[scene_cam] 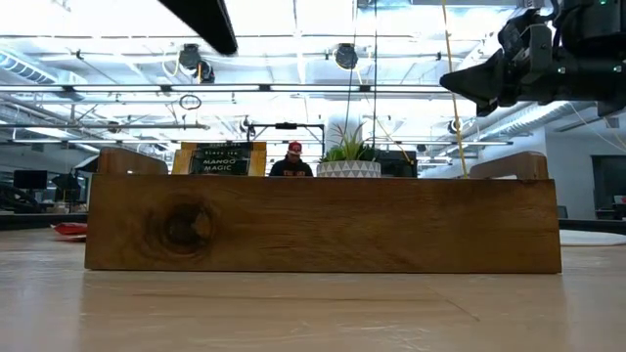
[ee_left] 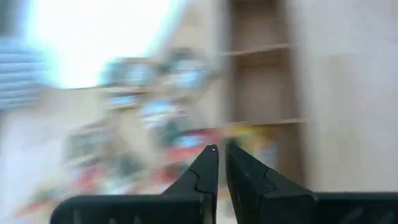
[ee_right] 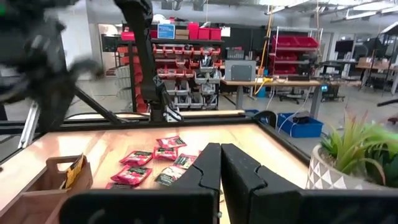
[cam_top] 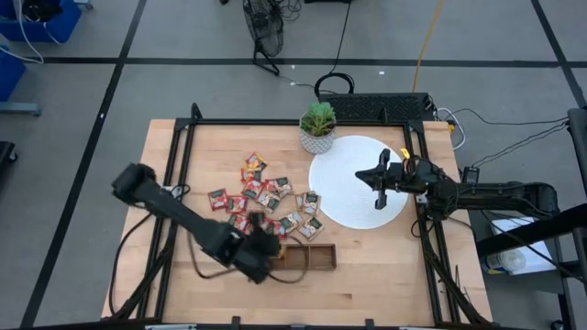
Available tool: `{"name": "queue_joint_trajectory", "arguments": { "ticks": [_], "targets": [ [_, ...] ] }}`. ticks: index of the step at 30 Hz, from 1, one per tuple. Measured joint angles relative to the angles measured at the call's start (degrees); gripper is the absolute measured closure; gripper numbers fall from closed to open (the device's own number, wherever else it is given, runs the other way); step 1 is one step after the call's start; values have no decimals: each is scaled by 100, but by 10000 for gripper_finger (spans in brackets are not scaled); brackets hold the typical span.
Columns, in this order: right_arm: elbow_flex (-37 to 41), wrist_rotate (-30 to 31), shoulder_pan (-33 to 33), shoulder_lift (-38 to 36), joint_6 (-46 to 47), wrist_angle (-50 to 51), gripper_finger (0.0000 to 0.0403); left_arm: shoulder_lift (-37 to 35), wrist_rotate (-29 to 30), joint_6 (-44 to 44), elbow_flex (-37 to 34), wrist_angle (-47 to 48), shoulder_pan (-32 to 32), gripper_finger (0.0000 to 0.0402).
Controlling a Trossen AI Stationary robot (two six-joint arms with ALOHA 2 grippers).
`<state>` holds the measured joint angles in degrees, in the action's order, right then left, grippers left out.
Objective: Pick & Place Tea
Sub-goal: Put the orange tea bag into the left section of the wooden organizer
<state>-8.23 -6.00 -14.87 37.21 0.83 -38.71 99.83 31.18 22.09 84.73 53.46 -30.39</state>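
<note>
On the wooden desk (cam_top: 367, 266) lies one loose pile of tea sachets (cam_top: 266, 203), around and left of the desk's middle, to the left of the white disc (cam_top: 353, 188). An exact count is not possible from above, because several sachets overlap: roughly a dozen or more show, mostly red, with two orange-yellow ones at the far end of the pile and a few pale ones with dark print nearest the disc, two of them just touching its edge. One brown wooden tray (cam_top: 307, 257) with three compartments sits at the near side of the pile. In the right wrist view a yellow sachet (ee_right: 74, 171) leans inside one end compartment; in the low view a dark packet (scene_cam: 223, 159) with pale print stands up behind the tray's front wall.

One potted green plant (cam_top: 318, 126) in a white patterned pot stands at the far edge of the disc.

The left gripper (cam_top: 266, 246) hangs over the near end of the pile, just beside the tray; its jaws are almost clenched with a thin slit between them, and the blurred wrist view shows nothing clamped. The right gripper (cam_top: 380, 200) hovers above the white disc, jaws clenched and empty.

One person (scene_cam: 294, 159) in a red cap sits in the room beyond the desk.
</note>
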Motion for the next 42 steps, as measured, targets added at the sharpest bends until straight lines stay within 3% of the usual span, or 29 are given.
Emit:
{"name": "queue_joint_trajectory", "arguments": {
  "ticks": [3, 8, 13, 20, 23, 27, 30, 42],
  "targets": [
    [0, 1, 0, 0, 6, 248, 403, -461, 749, 722, 0, 1010, 154, 363],
    [0, 13, 0, 2, 73, 508, 403, -782, -98, 1662, -83, 1987, 1051, 319],
    [0, 17, 0, 2, 154, 495, 403, -789, -915, 999, -710, 1973, 2195, 224],
    [418, 12, 0, 71, 315, 4, 403, -1085, -2246, -102, -2116, 431, 4730, 115],
    [526, 17, -2, 61, 320, -314, 403, -1248, -2878, -232, -2560, -285, 5764, 99],
    [535, -7, 0, 73, 480, -235, 403, -1296, -4272, -256, -3007, -913, 6749, 100],
    [540, -11, 0, 67, 517, -273, 403, -1253, -4674, -198, -3240, -1344, 7043, 109],
    [555, -22, 4, 72, 516, -256, 403, -1117, -4293, -35, -3767, -1761, 6999, 120]
  ]
}}
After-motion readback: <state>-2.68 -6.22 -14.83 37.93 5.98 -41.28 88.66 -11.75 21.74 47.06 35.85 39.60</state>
